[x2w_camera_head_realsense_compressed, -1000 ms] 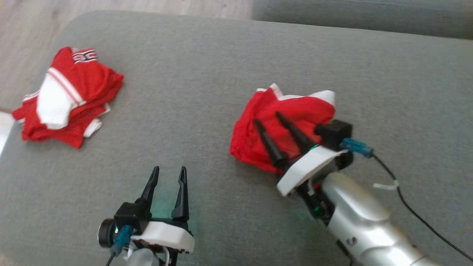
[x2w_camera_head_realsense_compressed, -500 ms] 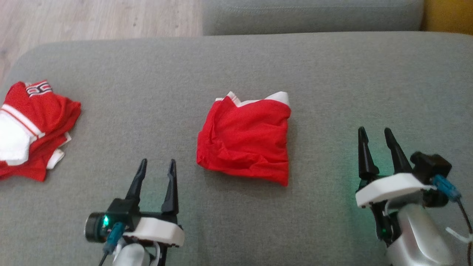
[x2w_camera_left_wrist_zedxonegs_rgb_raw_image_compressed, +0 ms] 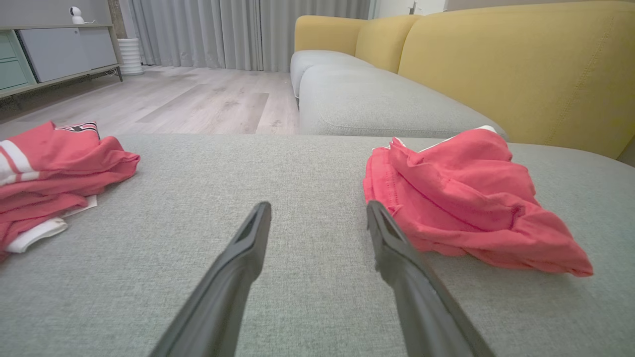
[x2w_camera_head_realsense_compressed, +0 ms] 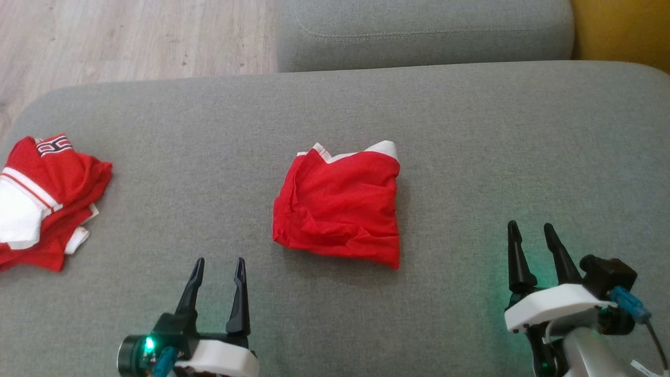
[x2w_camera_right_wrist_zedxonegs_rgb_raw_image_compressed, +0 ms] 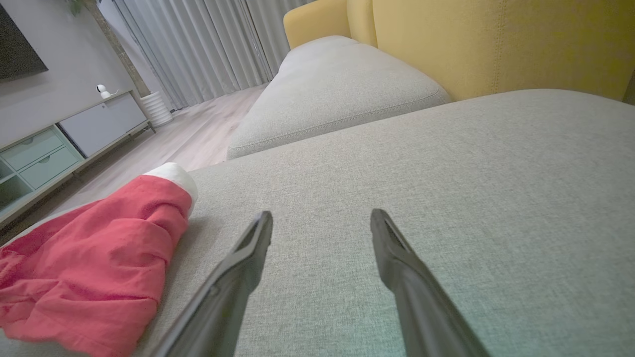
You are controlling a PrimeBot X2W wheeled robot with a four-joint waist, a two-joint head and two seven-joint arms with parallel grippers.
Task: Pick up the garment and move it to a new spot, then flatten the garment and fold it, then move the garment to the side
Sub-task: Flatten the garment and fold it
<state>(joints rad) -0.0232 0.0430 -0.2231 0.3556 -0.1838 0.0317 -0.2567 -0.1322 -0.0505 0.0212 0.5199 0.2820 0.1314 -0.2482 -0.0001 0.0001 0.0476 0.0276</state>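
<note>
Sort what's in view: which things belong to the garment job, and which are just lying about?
Job: red garment, folded on the grey cushion; left gripper and right gripper, both open, apart from it.
Lying about: red-and-white clothes pile at the left; yellow sofa back; cabinet; wooden floor.

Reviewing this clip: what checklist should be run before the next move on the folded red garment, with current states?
1. Left gripper open, empty: ok.
2. Right gripper open, empty: ok.
3. Red garment folded, lying free of both grippers: ok.
4. Fold neat: not ok, surface rumpled.
5. Cushion bare between garment and the pile of clothes at left: ok.
6. Underside layers aligned: cannot tell.
</note>
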